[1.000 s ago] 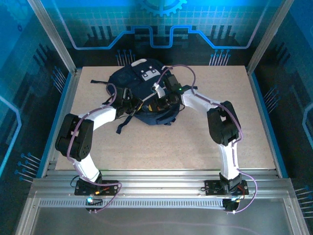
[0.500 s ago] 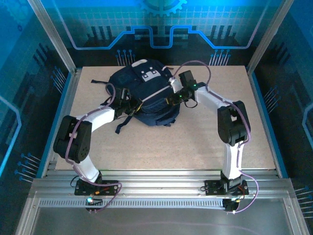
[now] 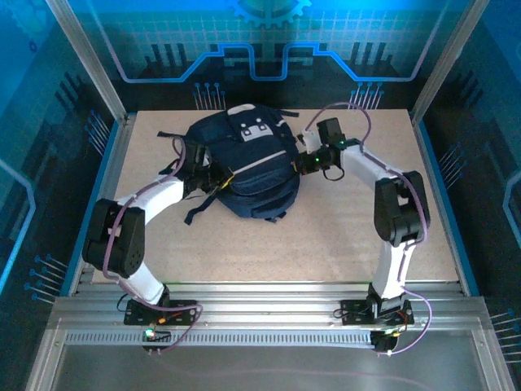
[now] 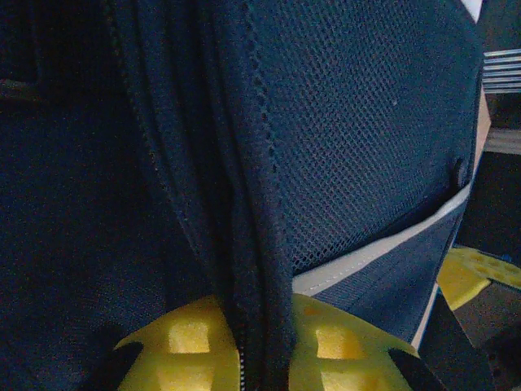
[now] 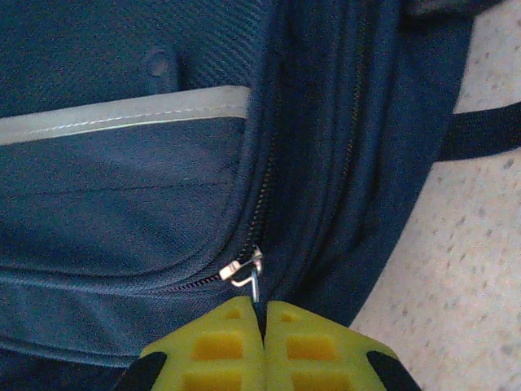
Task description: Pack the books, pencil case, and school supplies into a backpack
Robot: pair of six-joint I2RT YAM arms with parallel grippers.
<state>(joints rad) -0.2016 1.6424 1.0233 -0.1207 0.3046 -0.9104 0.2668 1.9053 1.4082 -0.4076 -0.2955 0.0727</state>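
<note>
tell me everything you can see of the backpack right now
The backpack is dark navy woven fabric with a mesh panel, white-grey patches near its far end, a pale stripe across the front and black straps trailing on the table. It lies on the table's far half. The left gripper pinches a zip seam on its left side; the right gripper is shut on a metal zipper pull on its right side.

It is a robotics lab: aluminium frame posts, blue circuit-and-gear wall panels, slotted rails at the table's near edge.
</note>
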